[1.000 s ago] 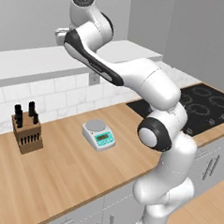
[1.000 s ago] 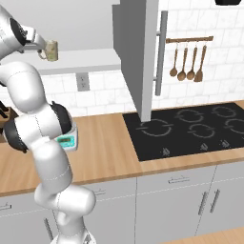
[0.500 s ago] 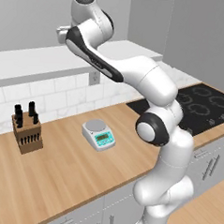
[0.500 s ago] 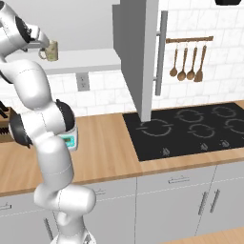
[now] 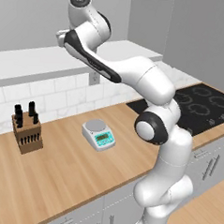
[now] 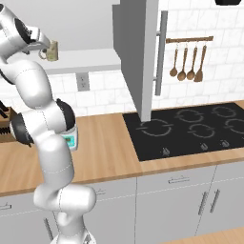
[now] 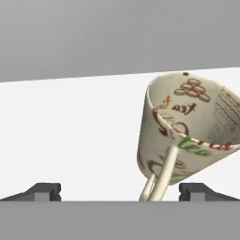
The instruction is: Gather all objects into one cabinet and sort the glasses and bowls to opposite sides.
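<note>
The end effector [image 7: 120, 190] is held high against the wall, its two dark finger tips [image 7: 47, 191] set wide apart with nothing clamped between them. Just ahead of it, a cream printed mug [image 7: 185, 131] is seen in the hand view, tilted, with a pale handle toward the camera and coloured lettering on its side; it rests on a white shelf [image 7: 70, 136]. In the right base view the same mug [image 6: 52, 51] is found at the tip of the raised arm, on the shelf [image 6: 90, 59] that runs along the wall above the tiled backsplash.

To the right of the shelf, a light-grey cabinet [image 6: 138, 52] with a long vertical bar handle [image 6: 160, 52] is seen above a black cooktop [image 6: 190, 128]. Wooden utensils [image 6: 187, 62] are hung from a rail beside it.

Below, on the wooden table [image 5: 72, 177], a knife block [image 5: 26, 132] and a small kitchen scale [image 5: 98, 134] are placed well apart. No tumblers or wooden bowl can be made out in these views.
</note>
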